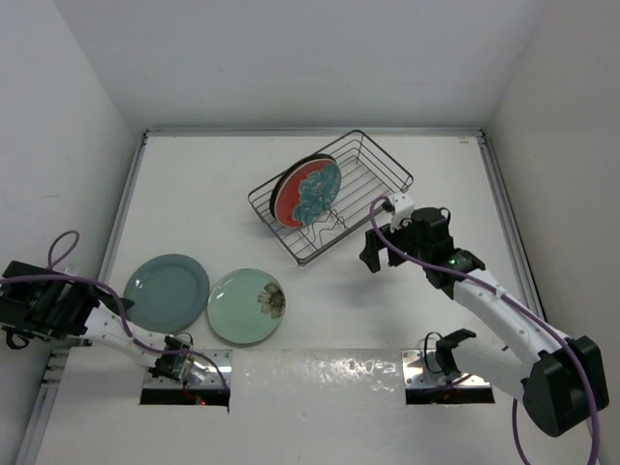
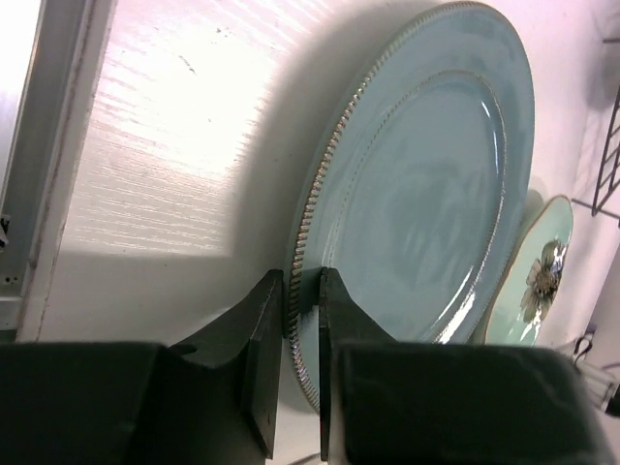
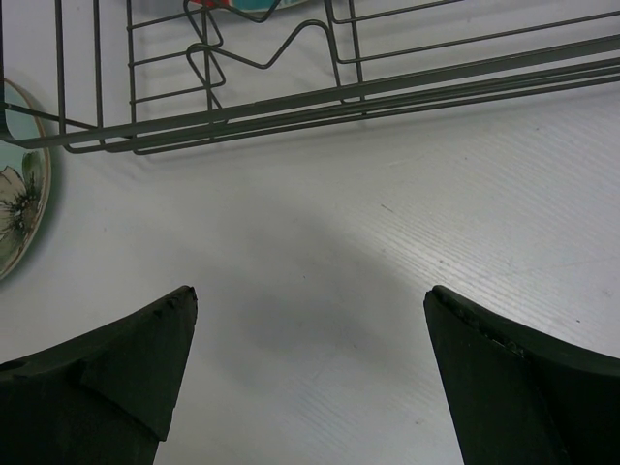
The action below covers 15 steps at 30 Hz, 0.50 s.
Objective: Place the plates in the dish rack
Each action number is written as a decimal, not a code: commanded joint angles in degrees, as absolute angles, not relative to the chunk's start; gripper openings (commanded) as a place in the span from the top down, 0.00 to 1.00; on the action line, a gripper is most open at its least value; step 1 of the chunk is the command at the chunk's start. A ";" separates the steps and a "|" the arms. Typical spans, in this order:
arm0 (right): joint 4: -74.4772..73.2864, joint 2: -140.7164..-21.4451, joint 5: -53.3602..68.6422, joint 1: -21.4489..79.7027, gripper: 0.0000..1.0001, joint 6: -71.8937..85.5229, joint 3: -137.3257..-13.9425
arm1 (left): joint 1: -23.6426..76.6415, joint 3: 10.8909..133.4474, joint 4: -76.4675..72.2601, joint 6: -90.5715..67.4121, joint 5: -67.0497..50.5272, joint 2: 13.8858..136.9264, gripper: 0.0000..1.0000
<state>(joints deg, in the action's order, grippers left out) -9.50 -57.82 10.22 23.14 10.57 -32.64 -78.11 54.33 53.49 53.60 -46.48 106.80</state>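
Observation:
The dish rack (image 1: pixel 380 172) stands at the table's middle back. A red-and-teal plate (image 1: pixel 310 192) stands upright in it. The dark brown rim (image 1: pixel 278 197) of a second plate shows just behind it, its face hidden. A pale green flower plate (image 1: pixel 246 305) lies flat on the table, beside a grey-blue plate with a beaded rim (image 1: pixel 167 291). My left gripper (image 2: pixel 303 291) is shut on the grey-blue plate's (image 2: pixel 426 184) near-left rim, one finger on each side. My right gripper (image 3: pixel 310 295) is open and empty above bare table, just in front of the rack (image 3: pixel 387 82).
White walls enclose the table on three sides. A metal rail runs along the table's left edge (image 2: pixel 29 194). The flower plate also shows in the left wrist view (image 2: pixel 542 276) and the right wrist view (image 3: pixel 17 194). Shiny metal mounts (image 1: pixel 320 373) lie under the arm bases.

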 commanded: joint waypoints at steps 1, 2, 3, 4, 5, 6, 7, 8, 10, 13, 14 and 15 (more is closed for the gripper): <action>-7.47 -58.27 12.29 23.47 0.01 9.76 -34.36 | -77.87 57.64 57.54 62.12 -46.82 107.15 1.00; -7.47 -58.53 12.83 23.47 0.01 9.67 -34.71 | -77.78 58.35 58.53 62.75 -47.63 106.53 1.00; -7.21 -58.71 13.35 23.47 0.02 9.58 -35.41 | -77.78 59.75 59.41 63.19 -48.33 105.65 1.00; -6.86 -58.97 14.93 23.47 0.02 9.58 -35.77 | -77.70 60.46 61.42 65.28 -49.12 103.73 1.00; -6.33 -59.15 15.99 23.55 0.04 9.58 -36.29 | -77.61 60.99 62.22 66.09 -50.17 102.67 1.00; -4.59 -59.32 17.39 23.55 0.05 9.67 -36.39 | -77.43 61.52 63.01 67.22 -50.71 101.44 1.00; -3.35 -59.85 20.97 23.64 0.06 9.75 -36.56 | -77.26 62.31 65.89 70.98 -51.41 99.08 1.00; -2.21 -60.29 23.01 23.73 0.07 10.02 -36.82 | -76.39 62.58 66.79 72.23 -52.03 97.83 1.00; -1.14 -61.78 26.00 25.30 0.07 9.23 -39.45 | -74.98 62.75 68.02 74.34 -52.56 93.54 1.00; -4.83 -65.82 24.88 29.68 0.08 4.67 -46.56 | -70.68 60.83 65.67 73.05 -51.95 86.87 1.00; -5.27 -67.48 24.61 30.66 0.08 3.01 -49.37 | -68.92 60.39 64.96 72.43 -51.51 85.27 1.00; -4.58 -68.20 24.70 31.37 0.08 2.64 -50.44 | -68.21 59.68 63.30 72.07 -51.33 83.51 1.00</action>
